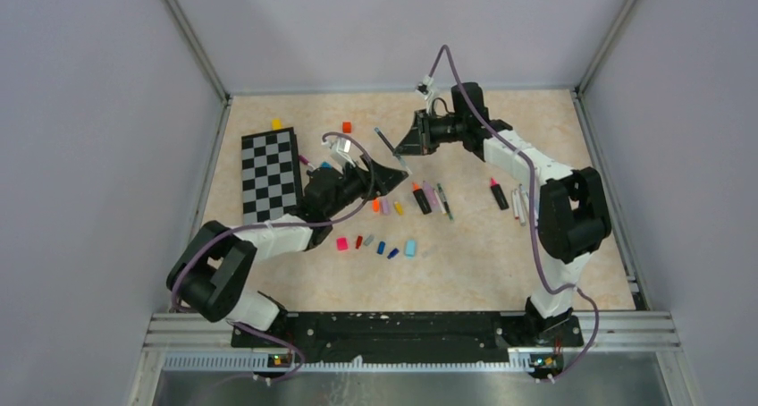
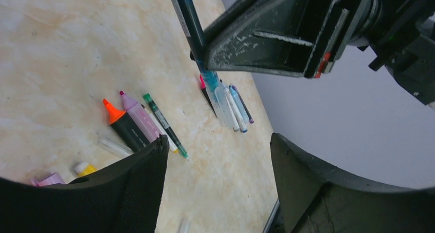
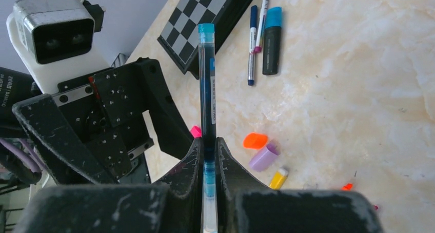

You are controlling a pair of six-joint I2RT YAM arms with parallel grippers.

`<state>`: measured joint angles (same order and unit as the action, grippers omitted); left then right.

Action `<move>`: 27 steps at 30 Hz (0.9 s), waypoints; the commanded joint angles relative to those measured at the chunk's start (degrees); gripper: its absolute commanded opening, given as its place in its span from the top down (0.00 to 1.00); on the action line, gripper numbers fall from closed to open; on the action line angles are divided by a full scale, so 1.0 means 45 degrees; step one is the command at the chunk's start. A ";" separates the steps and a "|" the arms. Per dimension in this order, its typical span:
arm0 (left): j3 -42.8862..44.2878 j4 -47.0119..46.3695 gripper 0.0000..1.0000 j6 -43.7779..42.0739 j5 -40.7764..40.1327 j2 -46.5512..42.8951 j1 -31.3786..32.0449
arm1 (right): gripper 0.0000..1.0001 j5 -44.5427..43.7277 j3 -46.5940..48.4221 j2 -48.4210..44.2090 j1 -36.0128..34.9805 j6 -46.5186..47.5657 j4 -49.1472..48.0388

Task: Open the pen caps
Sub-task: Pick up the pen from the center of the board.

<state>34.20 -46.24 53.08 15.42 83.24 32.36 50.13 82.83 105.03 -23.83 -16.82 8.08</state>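
Two robot arms meet above a pale marbled counter (image 1: 501,263), just right of a black-and-white checkerboard (image 1: 270,173) that lies near the counter's left edge. The right pincer (image 3: 209,143) is clamped tight on a thin blue pen (image 3: 207,89) and holds it in the air to the right of the checkerboard, clear of the counter. The pen has a slim, see-through barrel with dark blue ink inside, small print along its side and a light blue end (image 3: 206,28) pointing away from the right wrist. It turns paler and clearer where the fingers grip it, and it is not possible to tell which end is the cap. The left pincer (image 2: 219,140) stands wide with nothing between its fingers, close beside the pen, on the side nearer the checkerboard. The step in hand appears to be pulling this pen's cap off. To do it well, the left pincer should centre its fingers on the cap alone, close squarely, and pull straight along the barrel while the right grip stays firm, since a sideways tug could twist the thin pen loose. Loose caps (image 1: 410,248) in pink, red, blue and light blue lie in a row right of the checkerboard's near corner. Other pens (image 1: 422,198) rest farther right of it.
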 commanded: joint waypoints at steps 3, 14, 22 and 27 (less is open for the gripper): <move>0.1018 -0.1162 0.28 0.0443 -0.1308 0.0703 0.0274 | 1.00 0.0445 -0.0169 -0.0937 -0.0049 -0.0532 -0.1265; 0.1776 -0.0721 0.49 0.0958 -0.1799 0.1580 0.0561 | 1.00 0.0299 -0.0334 -0.1046 -0.0127 -0.0547 -0.1385; 0.1876 -0.0829 0.66 0.0854 -0.1568 0.1873 0.0608 | 1.00 -0.0063 -0.0301 -0.1036 -0.0428 -0.0040 -0.1037; 0.1784 -0.0825 0.91 0.0495 -0.1426 0.1772 0.0618 | 1.00 -0.0262 -0.0315 -0.1176 -0.0426 0.0345 -0.0784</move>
<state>41.06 -47.27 57.08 8.27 91.05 34.98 49.36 81.34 103.55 -25.32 -17.28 4.38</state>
